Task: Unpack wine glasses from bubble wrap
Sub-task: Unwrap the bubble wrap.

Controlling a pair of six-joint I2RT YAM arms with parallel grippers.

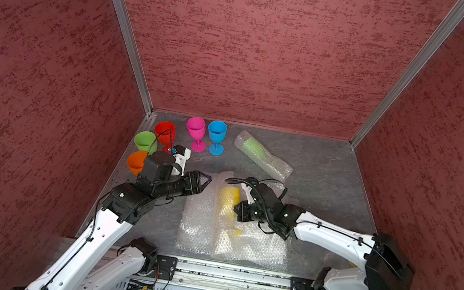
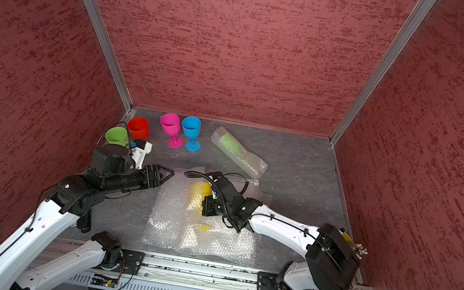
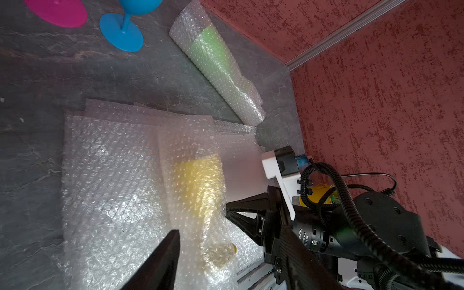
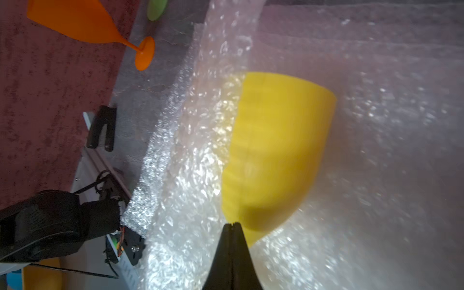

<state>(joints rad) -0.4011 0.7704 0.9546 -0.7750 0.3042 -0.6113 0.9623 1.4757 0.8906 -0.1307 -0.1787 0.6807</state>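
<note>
**Position.** The yellow glass (image 1: 230, 197) lies on its side near the middle of the table (image 1: 328, 183). It sits partly inside a bubble wrap sleeve (image 3: 190, 140), on top of loose flat sheets (image 1: 196, 225) of the same wrap. The right wrist view shows part of the bowl bare, clear of the sleeve.

**Gripper state.** The right gripper (image 4: 232, 226) has its jaws pressed together at the sleeve edge, beside the base of the bowl. It cannot be told whether a fold of film is caught between them. The left gripper (image 1: 204, 181) has its jaws apart and holds nothing. It is near the far left corner of the sheets.

**Hazards**
1. **Slip or tear.** If only thin film is pinched, a pull may strip it from the jaws or rip it, and the sleeve would stay on.
2. **Drag.** Nothing restrains the glass, so a pull on the sleeve would likely carry the glass along instead of baring it. The left gripper would need to pin the stem or foot.
3. **Roll.** Once freed, the round bowl may roll across the slick sheets.
4. **Sheet shift.** The loose sheets may slide or bunch up under a sideways pull.
5. **Collision.** The left wrist is close to the orange glass (image 1: 136, 162), and its cable crosses the red glass (image 1: 165, 132). A wide swing could topple either one.
6. **Crowding.** A wrapped green glass (image 1: 251, 147) lies just behind the right arm, and a rearward move could push it
</note>
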